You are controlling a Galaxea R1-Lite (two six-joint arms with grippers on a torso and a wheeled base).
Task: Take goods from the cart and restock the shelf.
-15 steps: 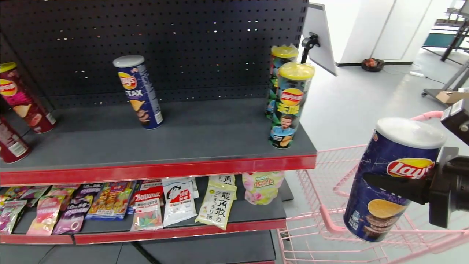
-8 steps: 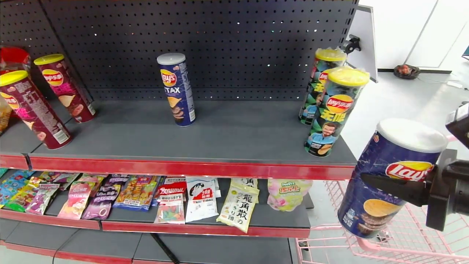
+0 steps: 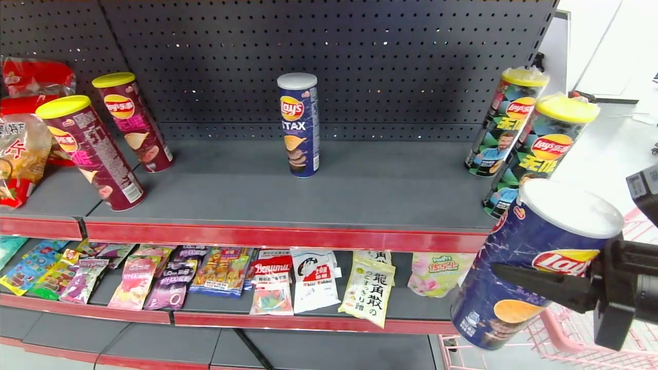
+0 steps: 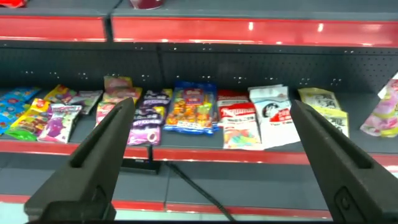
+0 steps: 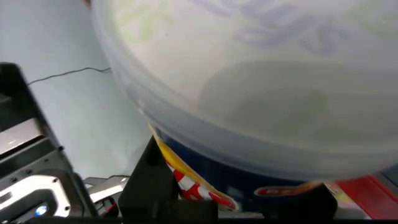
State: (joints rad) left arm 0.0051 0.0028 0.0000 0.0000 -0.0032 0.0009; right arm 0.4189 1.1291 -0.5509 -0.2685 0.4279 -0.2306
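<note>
My right gripper (image 3: 519,267) clamped blue chip can (image 3: 552,234), lower right of frame, tilted between my fingers; my left gripper (image 4: 211,106) gaped wide, empty.

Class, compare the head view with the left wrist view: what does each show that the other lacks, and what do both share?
Head view only: the blue can clamped in the right gripper, two green-patterned cans, and the pink cart. Left wrist view only: the left gripper, open and empty. Both: the snack bags lying on the lower shelf.
</note>
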